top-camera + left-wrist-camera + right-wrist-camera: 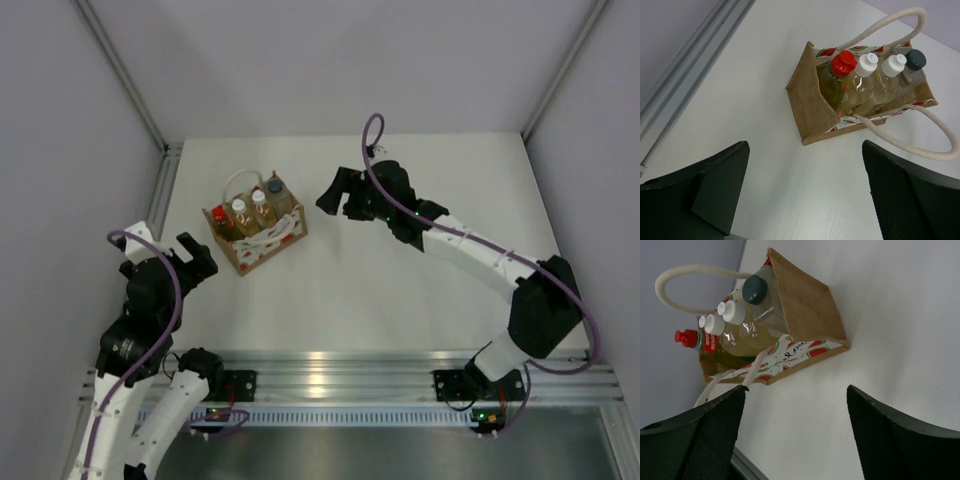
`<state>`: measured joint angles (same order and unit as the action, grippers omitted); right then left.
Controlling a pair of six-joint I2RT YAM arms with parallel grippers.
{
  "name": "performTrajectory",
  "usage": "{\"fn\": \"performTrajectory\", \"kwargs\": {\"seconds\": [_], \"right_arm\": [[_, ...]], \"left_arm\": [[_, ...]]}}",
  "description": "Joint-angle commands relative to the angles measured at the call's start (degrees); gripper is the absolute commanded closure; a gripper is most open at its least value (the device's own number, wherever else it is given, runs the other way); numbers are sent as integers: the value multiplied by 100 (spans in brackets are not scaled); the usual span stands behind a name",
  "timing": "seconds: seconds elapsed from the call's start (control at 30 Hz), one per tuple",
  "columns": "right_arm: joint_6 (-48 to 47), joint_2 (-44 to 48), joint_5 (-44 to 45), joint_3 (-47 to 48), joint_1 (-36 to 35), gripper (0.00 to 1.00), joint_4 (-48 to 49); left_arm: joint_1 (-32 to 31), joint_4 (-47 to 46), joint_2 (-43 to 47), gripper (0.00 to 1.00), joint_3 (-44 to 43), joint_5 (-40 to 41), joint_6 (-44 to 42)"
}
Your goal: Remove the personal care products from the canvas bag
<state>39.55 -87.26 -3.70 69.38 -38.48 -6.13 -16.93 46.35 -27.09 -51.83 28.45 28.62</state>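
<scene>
The tan canvas bag with white rope handles and a watermelon pattern stands upright at the table's left middle. It also shows in the left wrist view and the right wrist view. Four bottles stand in it in a row: a yellow one with a red cap, two amber ones with white caps, and a clear one with a dark grey cap. My left gripper is open, left of the bag. My right gripper is open, right of the bag. Both are empty.
A metal frame rail runs along the table's left edge, and another rail along the near edge. Grey walls close in the left, back and right sides.
</scene>
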Motion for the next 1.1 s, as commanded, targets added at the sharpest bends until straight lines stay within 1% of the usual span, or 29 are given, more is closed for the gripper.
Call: {"fn": "performTrajectory", "kwargs": {"seconds": [0.0, 0.03, 0.07, 0.13, 0.33, 0.4, 0.43, 0.53, 0.57, 0.67, 0.73, 0.77, 0.83, 0.87, 0.93, 1.0, 1.07], "right_arm": [[290, -622, 546, 654, -265, 21, 560], [308, -764, 546, 881, -274, 23, 552], [290, -914, 520, 1006, -326, 29, 560], [255, -1310, 450, 1339, -362, 34, 560], [150, -2145, 406, 1946, -485, 38, 560], [158, -2364, 406, 2009, -476, 40, 560], [184, -2418, 397, 2009, -476, 41, 560], [220, -2611, 397, 2009, -485, 51, 552], [220, -2638, 353, 1991, -476, 56, 560], [264, -2612, 265, 1816, -485, 60, 647], [290, -2524, 274, 1606, -485, 67, 815], [308, -2515, 282, 1535, -494, 72, 928], [308, -2541, 283, 1377, -503, 80, 999], [308, -2567, 256, 1332, -503, 88, 1078], [316, -2664, 247, 1236, -503, 99, 1158], [308, -2752, 221, 1192, -503, 100, 1219], [290, -2778, 204, 1156, -511, 100, 1307]], "left_arm": [[-3, -187, 46, 1, 68, 91, 12], [-3, -187, 37, 1, 68, 91, 12], [-3, -196, 37, 1, 68, 82, 12], [-3, -196, 20, 2, 68, 73, 3], [-3, -196, 37, 1, 68, 65, -6], [-3, -188, 20, 2, 59, 56, 3], [-3, -187, 20, 1, 59, 56, 3], [-3, -205, 20, 1, 59, 38, -6], [-3, -196, 20, 2, 59, 29, -6], [-3, -196, 11, 2, 51, 38, -6], [-3, -196, 2, 2, 33, 21, -15], [-3, -188, 2, 1, -11, -14, -6], [-3, -196, -7, 1, -63, -93, -15], [-3, -214, -41, 2, -151, -155, 3], [-3, -214, -242, 1, -265, -243, 134], [5, -214, -489, 1, -537, -585, 258], [-3, -214, -1068, 2, -905, -796, 214]]}}
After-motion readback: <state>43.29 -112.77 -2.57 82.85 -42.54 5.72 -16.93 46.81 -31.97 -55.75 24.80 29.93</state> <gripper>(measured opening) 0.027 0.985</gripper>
